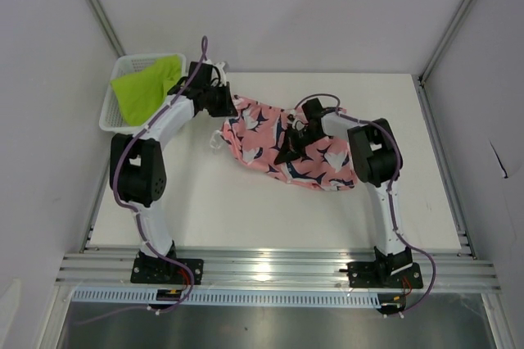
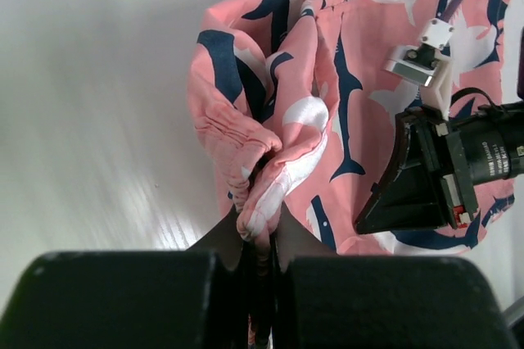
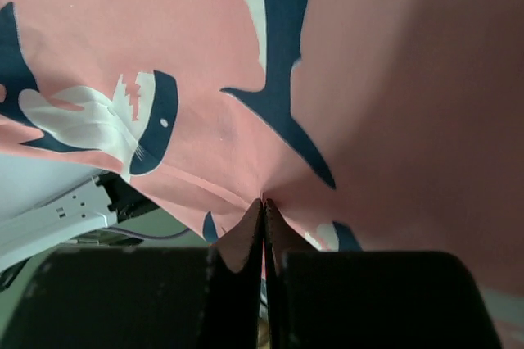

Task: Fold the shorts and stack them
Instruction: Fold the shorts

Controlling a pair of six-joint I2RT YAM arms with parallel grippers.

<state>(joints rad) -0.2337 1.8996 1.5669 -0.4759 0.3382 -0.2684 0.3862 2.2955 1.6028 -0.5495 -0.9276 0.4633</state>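
The coral-pink shorts [image 1: 315,165] with navy and white print lie spread across the middle of the table. My left gripper [image 1: 232,107] is shut on their gathered waistband at the left end; the left wrist view shows the bunched waistband [image 2: 246,160] pinched between the jaws [image 2: 260,238]. My right gripper [image 1: 288,151] is shut on a fold of the same shorts near their middle; pink cloth [image 3: 352,79] fills the right wrist view above the closed jaws [image 3: 264,206]. The lime-green shorts [image 1: 146,87] lie in the white basket.
The white mesh basket [image 1: 110,107] stands at the table's far left edge. White walls enclose the table on three sides. An aluminium rail runs along the near edge by the arm bases. My right arm's camera [image 2: 458,160] shows in the left wrist view.
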